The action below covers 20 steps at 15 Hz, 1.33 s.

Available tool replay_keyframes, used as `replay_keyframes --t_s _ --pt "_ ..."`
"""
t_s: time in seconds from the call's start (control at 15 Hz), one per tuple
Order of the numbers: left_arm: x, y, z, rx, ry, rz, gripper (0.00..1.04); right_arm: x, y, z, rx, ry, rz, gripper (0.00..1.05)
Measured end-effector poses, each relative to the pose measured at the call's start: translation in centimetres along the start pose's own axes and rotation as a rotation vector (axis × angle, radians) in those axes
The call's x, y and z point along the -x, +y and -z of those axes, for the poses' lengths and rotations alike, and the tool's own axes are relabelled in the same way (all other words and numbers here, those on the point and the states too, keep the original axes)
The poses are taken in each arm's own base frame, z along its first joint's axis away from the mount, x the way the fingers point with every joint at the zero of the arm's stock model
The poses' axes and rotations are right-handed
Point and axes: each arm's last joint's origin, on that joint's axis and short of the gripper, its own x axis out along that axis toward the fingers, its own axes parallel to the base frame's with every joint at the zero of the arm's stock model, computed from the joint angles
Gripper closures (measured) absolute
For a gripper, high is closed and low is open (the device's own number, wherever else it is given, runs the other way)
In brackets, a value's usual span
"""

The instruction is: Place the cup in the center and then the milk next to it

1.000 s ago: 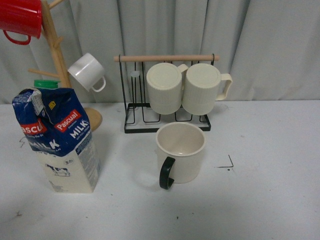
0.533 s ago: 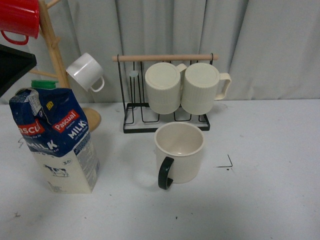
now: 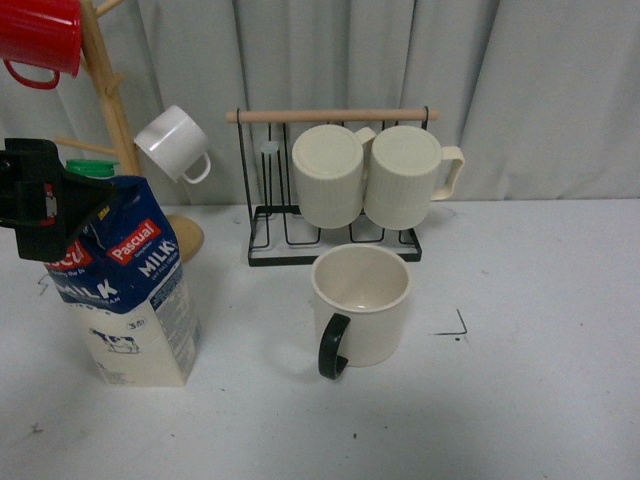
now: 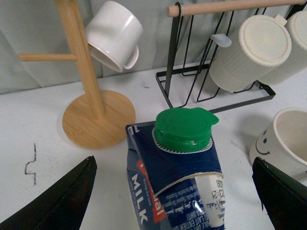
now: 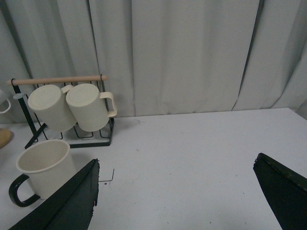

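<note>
Between the fingers (image 4: 62,201) of the left pincer (image 4: 172,163) (spread wide) stands the milk (image 4: 178,179).

Pale grey pleated curtain (image 3: 540,90) hung behind the white table (image 3: 540,400), meeting its far edge; lighting even, shadows soft.

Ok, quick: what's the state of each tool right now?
Left tool: open, fingers either side of the milk carton, not touching it.
Right tool: open, empty.
</note>
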Motion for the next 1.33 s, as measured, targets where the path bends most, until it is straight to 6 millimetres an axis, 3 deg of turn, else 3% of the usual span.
replay_keyframes --t_s 0.4,0.73,0.93,1.33 --pt "-3.2 -0.6 1.0 -0.021 0.037 -0.040 0.08 0.0 0.0 0.0 0.000 0.000 0.000 0.06" --pt "-3.4 -0.5 0.9 -0.016 0.019 -0.069 0.66 0.0 0.0 0.0 0.000 0.000 0.000 0.06" --pt "-3.4 -0.8 0.9 0.020 0.021 -0.066 0.93 0.0 0.0 0.0 0.000 0.000 0.000 0.06" --pt "-3.4 -4.6 0.0 0.010 0.002 -0.084 0.99 0.0 0.0 0.0 0.000 0.000 0.000 0.06"
